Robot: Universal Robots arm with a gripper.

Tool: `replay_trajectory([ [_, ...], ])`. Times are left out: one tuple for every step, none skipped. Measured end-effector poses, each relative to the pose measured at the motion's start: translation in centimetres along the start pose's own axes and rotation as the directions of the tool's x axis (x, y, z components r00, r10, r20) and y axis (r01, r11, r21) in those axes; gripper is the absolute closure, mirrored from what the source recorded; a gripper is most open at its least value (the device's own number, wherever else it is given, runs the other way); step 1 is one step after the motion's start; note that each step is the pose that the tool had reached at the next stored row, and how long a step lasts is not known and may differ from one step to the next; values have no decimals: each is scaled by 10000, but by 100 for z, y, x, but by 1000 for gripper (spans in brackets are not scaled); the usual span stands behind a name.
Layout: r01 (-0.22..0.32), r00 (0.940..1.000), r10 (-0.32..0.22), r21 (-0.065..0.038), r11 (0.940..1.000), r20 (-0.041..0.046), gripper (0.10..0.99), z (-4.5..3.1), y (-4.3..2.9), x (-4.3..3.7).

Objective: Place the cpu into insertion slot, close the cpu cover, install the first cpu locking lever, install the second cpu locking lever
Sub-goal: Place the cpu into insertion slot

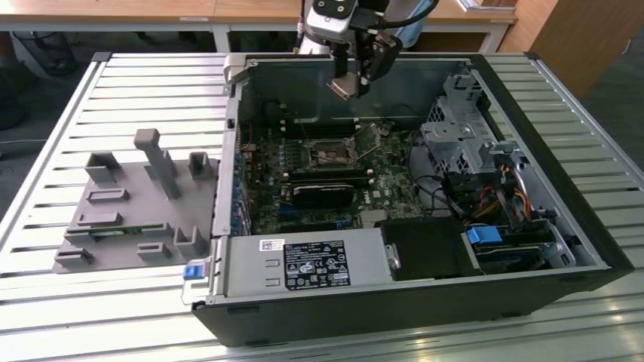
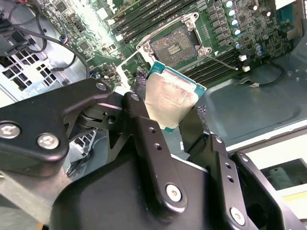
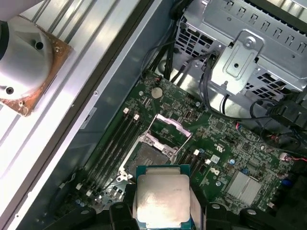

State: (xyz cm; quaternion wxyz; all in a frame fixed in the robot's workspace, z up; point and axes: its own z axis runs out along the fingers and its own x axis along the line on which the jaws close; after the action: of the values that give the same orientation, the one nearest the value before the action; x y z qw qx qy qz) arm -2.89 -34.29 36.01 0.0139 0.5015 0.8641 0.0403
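You're seeing the cpu (image 2: 168,91) hanging tilted above the board, silvery-grey face showing with a teal edge around it, its two side edges being pinched by the gripper (image 2: 170,98). It isn't touching the insertion slot (image 2: 173,44), which is sitting open and empty beneath it, a dark square with a silvery rim. The cpu cover (image 3: 169,123) is standing flipped up at the slot's edge, with green board showing through its window. Two thin levers (image 2: 221,61) are sticking out unlatched.

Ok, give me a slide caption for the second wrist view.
Gripper holding the cpu by its edges above the exposed insertion slot, not yet seated.
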Motion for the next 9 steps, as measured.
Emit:
replay_trajectory([
  [-65,10000,65,-1,10000,5,557,1,0,0],
  [-130,9999,130,-2,9999,11,557,2,0,0],
  [-194,9998,194,-3,9998,16,557,2,0,0],
  [-254,9997,254,-4,9997,21,557,3,0,0],
  [-315,9995,315,-5,9995,27,557,4,0,1],
  [-379,9993,379,-7,9993,32,557,5,0,1],
  [-444,9990,444,-8,9990,37,557,6,0,1],
  [-507,9987,507,-9,9987,42,557,6,0,1],
  [-575,9983,575,-10,9983,48,557,7,0,2],
])
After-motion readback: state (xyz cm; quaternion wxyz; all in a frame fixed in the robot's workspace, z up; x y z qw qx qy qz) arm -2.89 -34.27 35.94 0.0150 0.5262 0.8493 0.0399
